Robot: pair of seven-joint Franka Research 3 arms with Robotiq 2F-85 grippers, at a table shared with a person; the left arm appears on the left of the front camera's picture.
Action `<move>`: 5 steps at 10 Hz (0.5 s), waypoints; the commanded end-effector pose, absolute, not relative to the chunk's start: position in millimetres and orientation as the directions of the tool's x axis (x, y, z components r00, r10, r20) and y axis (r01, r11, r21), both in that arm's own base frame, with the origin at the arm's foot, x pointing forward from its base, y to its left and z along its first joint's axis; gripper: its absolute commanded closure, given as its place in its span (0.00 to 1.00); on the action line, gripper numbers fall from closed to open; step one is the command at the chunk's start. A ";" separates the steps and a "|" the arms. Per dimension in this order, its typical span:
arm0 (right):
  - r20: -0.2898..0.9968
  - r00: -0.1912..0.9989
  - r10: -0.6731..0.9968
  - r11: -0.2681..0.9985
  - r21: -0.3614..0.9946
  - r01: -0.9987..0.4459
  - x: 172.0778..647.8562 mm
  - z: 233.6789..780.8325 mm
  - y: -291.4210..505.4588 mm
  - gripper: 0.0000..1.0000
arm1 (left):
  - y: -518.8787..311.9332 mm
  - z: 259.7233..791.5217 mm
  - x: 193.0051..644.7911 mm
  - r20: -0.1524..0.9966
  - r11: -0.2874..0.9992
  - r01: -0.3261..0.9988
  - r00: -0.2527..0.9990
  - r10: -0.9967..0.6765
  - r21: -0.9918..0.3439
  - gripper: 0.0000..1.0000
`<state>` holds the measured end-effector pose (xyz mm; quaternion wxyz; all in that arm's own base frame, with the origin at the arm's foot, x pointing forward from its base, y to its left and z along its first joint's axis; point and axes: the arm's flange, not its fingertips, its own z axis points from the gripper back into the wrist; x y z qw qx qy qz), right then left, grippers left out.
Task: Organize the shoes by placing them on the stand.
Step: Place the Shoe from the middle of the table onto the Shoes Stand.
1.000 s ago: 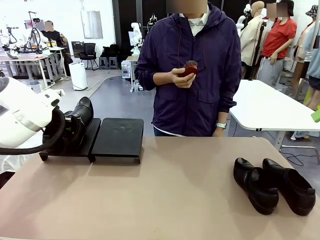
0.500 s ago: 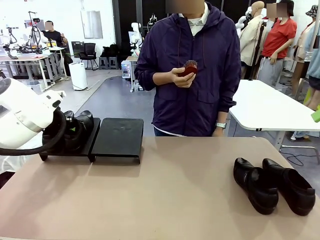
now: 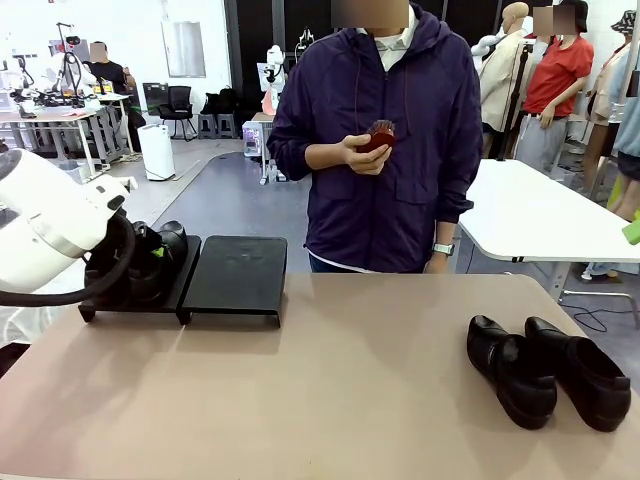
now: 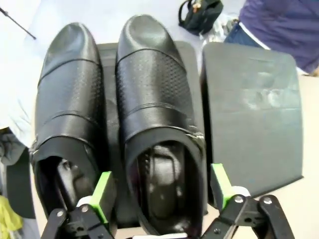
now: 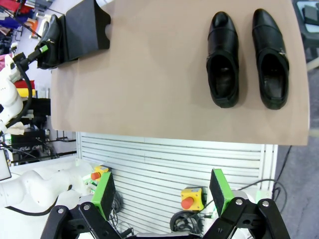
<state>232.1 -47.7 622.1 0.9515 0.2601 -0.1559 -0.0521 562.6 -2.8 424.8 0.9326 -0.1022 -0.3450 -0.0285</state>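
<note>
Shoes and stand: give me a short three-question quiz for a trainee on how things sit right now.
1. How many shoes lie on the table, off the stand?
2. True or false: both sections of the stand hold shoes.
3. The left gripper is: A) shut on a shoe; B) open, pads either side of a shoe's heel; C) open over bare table.
Key: 1 two; 2 false, one section is bare; 3 B.

Left fingers (image 4: 105, 191), right fingers (image 5: 220, 189) — spread

Black perforated shoes (image 4: 154, 99), black stand (image 4: 254, 109), tan table (image 3: 330, 400).
</note>
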 end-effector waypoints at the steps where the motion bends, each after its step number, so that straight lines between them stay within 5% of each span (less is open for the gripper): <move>1: 0.273 0.947 -0.166 0.853 0.523 -0.001 233.1 624.5 -48.8 0.00 | -3.0 455.0 542.3 0.657 0.966 0.199 0.752 -0.045 -0.162 0.00; 3: 0.273 0.947 -0.166 0.853 0.523 -0.001 233.1 624.5 -48.8 0.00 | 1.9 512.3 511.7 0.631 0.947 0.279 0.766 -0.119 -0.160 0.00; 5: 0.273 0.947 -0.166 0.853 0.523 -0.001 233.1 624.5 -48.8 0.00 | 15.1 554.5 470.4 0.483 0.835 0.473 0.822 -0.302 -0.282 0.00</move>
